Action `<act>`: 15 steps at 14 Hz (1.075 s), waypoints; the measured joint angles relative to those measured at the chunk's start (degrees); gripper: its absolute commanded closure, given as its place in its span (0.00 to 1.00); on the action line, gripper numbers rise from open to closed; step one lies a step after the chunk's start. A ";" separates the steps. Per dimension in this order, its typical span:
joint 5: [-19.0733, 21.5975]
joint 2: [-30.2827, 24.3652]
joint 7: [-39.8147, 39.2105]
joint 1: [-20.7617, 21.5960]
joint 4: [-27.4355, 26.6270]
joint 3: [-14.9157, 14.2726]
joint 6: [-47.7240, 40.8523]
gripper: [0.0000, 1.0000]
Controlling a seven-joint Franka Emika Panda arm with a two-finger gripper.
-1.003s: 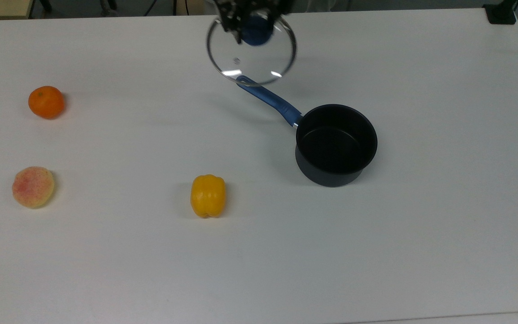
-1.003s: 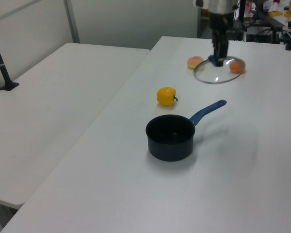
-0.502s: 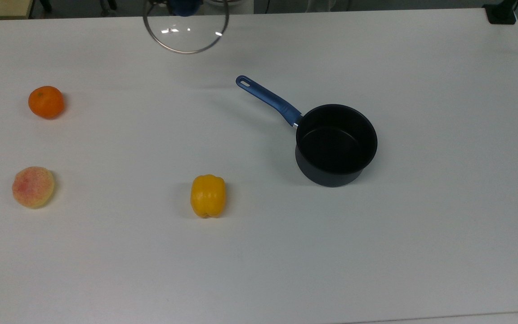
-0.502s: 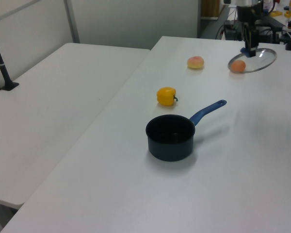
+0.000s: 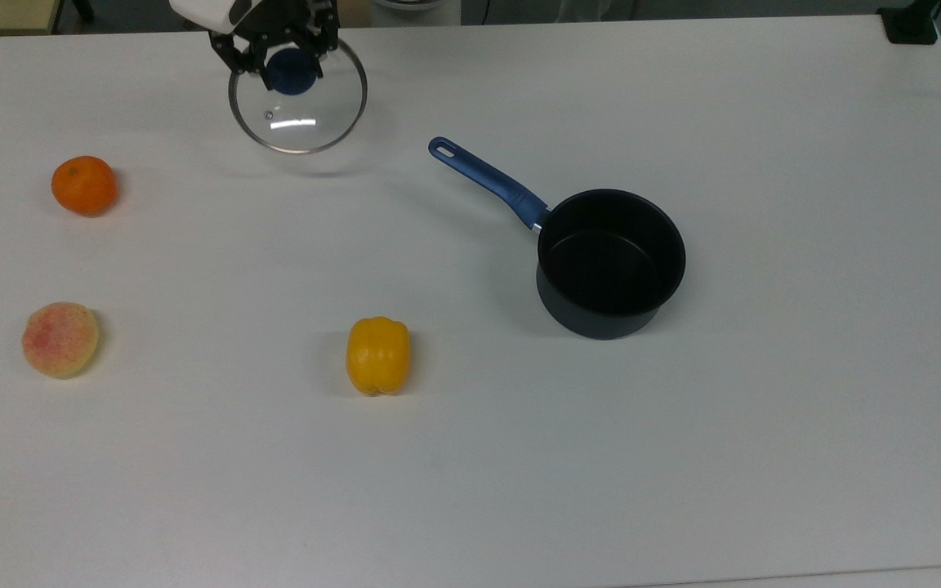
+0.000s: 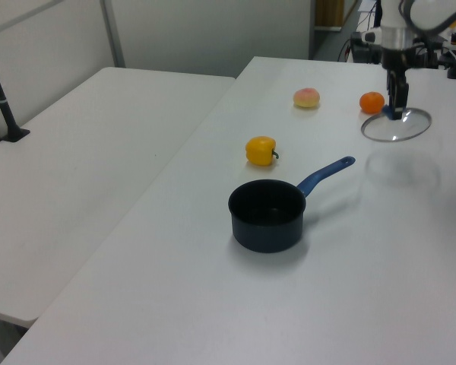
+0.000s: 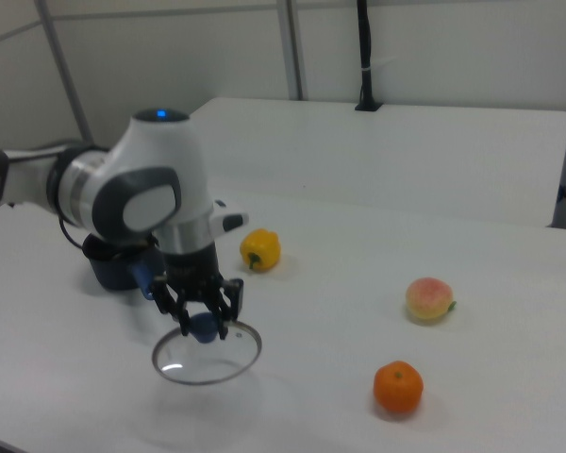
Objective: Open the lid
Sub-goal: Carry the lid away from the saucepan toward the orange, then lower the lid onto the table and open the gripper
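Note:
The round glass lid point(image 5: 301, 111) point(image 6: 397, 126) point(image 7: 208, 357) with a thin metal rim hangs just above the white table, far from the saucepan. My gripper point(image 5: 291, 67) point(image 6: 396, 112) point(image 7: 203, 325) is shut on the lid's blue knob point(image 5: 292, 72) from above. The dark saucepan point(image 5: 611, 263) point(image 6: 267, 214) stands uncovered with its blue handle point(image 5: 487, 181) pointing toward the top view's upper left. In the right view the saucepan point(image 7: 108, 272) is mostly hidden behind the arm.
An orange point(image 5: 83, 185) point(image 7: 398, 388), a peach point(image 5: 60, 339) point(image 7: 429, 298) and a yellow bell pepper point(image 5: 377, 354) point(image 6: 261, 150) lie on the table point(image 5: 764, 408). A second white table point(image 6: 76, 152) adjoins in the left view's left.
The gripper carried the lid leftward in the top view, away from the saucepan's handle, then brought it down closer to the table between the orange and the handle.

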 measured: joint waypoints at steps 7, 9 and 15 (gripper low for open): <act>0.00 6.46 3.19 -0.98 -4.35 0.08 15.64 0.84; 0.00 8.77 3.35 -0.98 -4.27 0.08 16.69 0.74; 0.05 9.57 3.98 -0.98 -4.15 0.08 16.78 0.00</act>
